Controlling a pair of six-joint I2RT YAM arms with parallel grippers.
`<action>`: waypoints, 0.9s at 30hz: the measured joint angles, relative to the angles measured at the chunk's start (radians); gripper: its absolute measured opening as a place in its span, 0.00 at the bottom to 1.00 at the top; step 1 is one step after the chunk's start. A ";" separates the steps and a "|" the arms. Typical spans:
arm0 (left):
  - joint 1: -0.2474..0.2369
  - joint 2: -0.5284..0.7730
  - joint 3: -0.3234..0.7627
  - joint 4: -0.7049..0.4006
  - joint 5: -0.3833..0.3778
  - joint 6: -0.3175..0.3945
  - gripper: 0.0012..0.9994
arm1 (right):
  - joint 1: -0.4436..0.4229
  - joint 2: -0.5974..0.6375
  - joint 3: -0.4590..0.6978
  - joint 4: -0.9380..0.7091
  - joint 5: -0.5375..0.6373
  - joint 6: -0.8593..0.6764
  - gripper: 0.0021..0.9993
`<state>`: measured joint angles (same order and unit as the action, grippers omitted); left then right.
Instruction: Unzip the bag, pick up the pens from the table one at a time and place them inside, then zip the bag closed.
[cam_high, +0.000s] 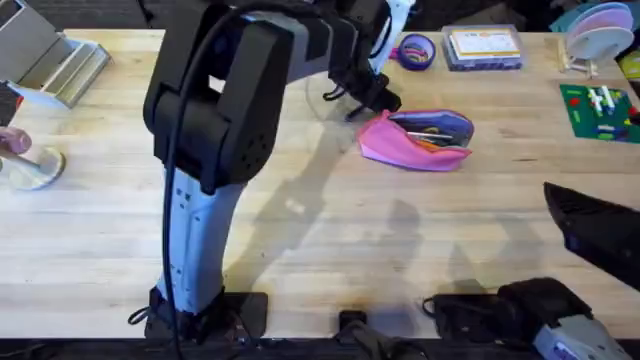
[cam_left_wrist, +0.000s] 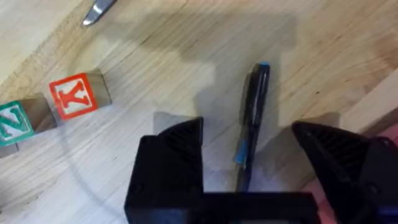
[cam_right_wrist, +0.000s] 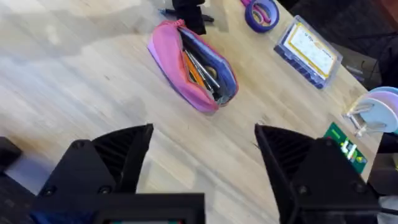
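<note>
Pens are the business on this table (cam_high: 330, 260), and one black pen (cam_left_wrist: 252, 124) is lying on the wood directly between the spread fingers of the left gripper (cam_left_wrist: 249, 168), which is hovering just above it without pinching it. Nearest the arm bases, the right gripper (cam_right_wrist: 202, 158) is hanging high over the near right part of the table, its fingers wide apart and holding nothing, well short of the bag.

Farther out, the left arm is reaching across the middle, with its gripper sitting just beside the left end of the pink bag (cam_high: 418, 138). That bag is lying on its side past the centre of the table, its zipper gaping open and showing the blue-grey lining, with dark and orange pens (cam_right_wrist: 200, 67) already resting inside. Beside the left gripper, two lettered wooden blocks (cam_left_wrist: 78, 94) are sitting on the wood.

Beyond the bag, a purple tape roll (cam_high: 416, 50) and a clear plastic box with a yellow label (cam_high: 484, 47) are resting near the far edge.
</note>
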<state>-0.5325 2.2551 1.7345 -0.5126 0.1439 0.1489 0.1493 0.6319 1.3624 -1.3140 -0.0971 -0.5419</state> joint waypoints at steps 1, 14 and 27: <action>-0.004 0.000 0.001 -0.004 -0.010 -0.001 0.89 | 0.000 0.000 0.000 0.000 0.000 0.000 1.00; -0.029 0.000 0.015 -0.045 -0.036 -0.022 0.36 | 0.000 0.000 0.000 0.000 0.000 0.000 1.00; -0.040 -0.001 0.020 -0.048 -0.044 -0.022 0.06 | 0.000 0.000 0.000 0.000 0.000 0.000 1.00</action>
<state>-0.5728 2.2543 1.7546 -0.5610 0.0998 0.1265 0.1493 0.6319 1.3624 -1.3140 -0.0971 -0.5419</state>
